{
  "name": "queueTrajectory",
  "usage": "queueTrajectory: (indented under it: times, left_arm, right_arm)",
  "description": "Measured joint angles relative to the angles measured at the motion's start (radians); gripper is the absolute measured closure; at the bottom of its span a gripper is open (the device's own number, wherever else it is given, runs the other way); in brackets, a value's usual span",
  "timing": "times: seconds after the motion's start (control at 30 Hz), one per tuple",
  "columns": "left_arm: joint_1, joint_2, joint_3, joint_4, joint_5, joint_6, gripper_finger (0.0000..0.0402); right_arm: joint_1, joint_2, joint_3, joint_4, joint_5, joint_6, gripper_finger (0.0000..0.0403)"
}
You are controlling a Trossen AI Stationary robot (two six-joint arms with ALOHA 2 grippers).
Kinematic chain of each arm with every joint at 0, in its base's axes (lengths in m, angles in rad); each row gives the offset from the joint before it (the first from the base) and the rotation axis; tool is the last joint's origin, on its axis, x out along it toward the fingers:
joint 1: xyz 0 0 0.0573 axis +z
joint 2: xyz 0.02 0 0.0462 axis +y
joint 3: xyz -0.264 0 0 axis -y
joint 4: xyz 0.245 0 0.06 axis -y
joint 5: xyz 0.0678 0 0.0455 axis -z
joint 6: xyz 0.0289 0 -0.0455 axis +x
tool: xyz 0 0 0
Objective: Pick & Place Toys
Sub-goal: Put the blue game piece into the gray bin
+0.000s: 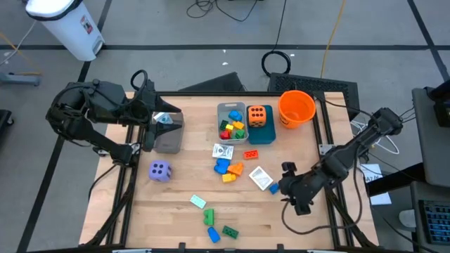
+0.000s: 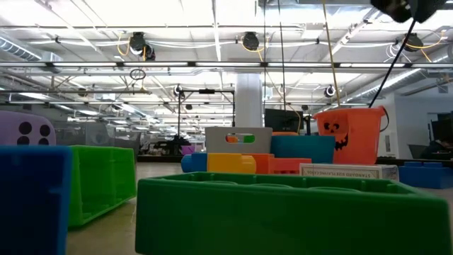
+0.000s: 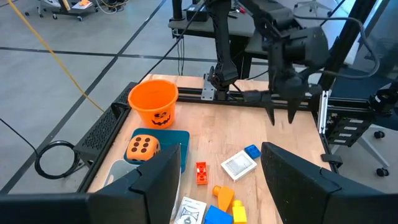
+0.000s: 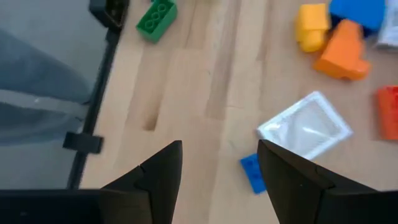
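The toys lie scattered on the wooden table. A purple die (image 1: 159,171) is at the left. An orange die (image 1: 257,116) sits in the teal bin (image 1: 261,134), and bricks fill the grey bin (image 1: 226,109). White packets (image 1: 223,151) (image 1: 260,178), a brick cluster (image 1: 228,169) and a small blue brick (image 4: 252,173) lie mid-table, with green bricks (image 1: 211,217) near the front edge. My right gripper (image 4: 217,180) hangs open, slanting down over bare wood beside the blue brick and a packet (image 4: 305,130). My left gripper (image 3: 217,186) stays open, high at the far left.
An orange bucket (image 1: 296,107) stands at the far right behind the teal bin. A grey box (image 1: 169,133) sits under my left arm. A red brick (image 1: 251,154) lies in front of the bins. Bare wood stretches along the near right and near left.
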Motion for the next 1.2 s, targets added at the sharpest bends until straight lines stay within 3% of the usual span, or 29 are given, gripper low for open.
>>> queueTrajectory:
  times: [0.13, 0.4, 0.67, 1.2]
  left_arm:
    - [0.000, 0.000, 0.000, 0.000, 0.000, 0.000, 0.0169]
    - [0.000, 0.000, 0.000, 0.000, 0.000, 0.000, 0.0169]
    - [0.000, 0.000, 0.000, 0.000, 0.000, 0.000, 0.0169]
    - [0.000, 0.000, 0.000, 0.000, 0.000, 0.000, 0.0169]
  right_arm:
    - [-0.008, 0.000, -0.045, 0.072, -0.049, -0.046, 0.0202]
    - [-0.025, 0.000, -0.175, 0.144, -0.051, -0.192, 0.0202]
    - [-0.103, 0.000, -0.348, 0.310, -0.052, -0.196, 0.0202]
    - [-0.158, 0.000, -0.530, 0.464, -0.078, -0.209, 0.0202]
